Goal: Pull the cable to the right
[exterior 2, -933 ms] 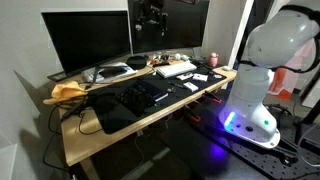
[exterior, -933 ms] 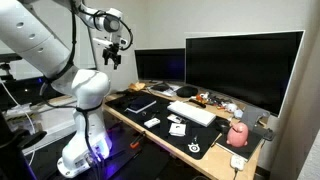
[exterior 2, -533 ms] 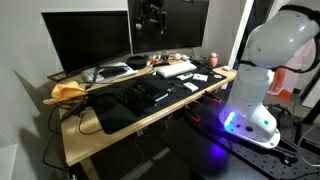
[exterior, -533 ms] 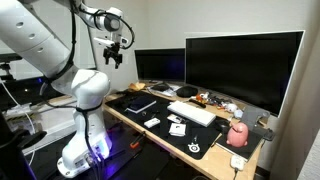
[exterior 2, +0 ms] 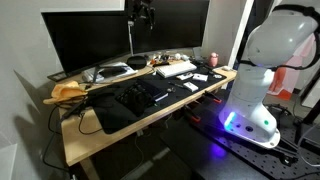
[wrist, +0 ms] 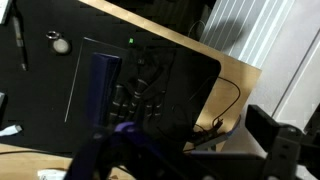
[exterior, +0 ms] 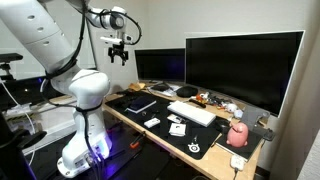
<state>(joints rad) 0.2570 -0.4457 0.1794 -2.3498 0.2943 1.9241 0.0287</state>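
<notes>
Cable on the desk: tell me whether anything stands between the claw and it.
Nothing visible does. The claw hangs high above the desk. The wrist view shows the thin cable lying exposed on bare wood beside the black mat, with only open air between.

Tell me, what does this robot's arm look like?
A glossy white arm built of thick rounded segments with dark seams at the joints, rising from a bulbous white base that glows blue-violet near the floor. At its end sits a small black tool.
</notes>
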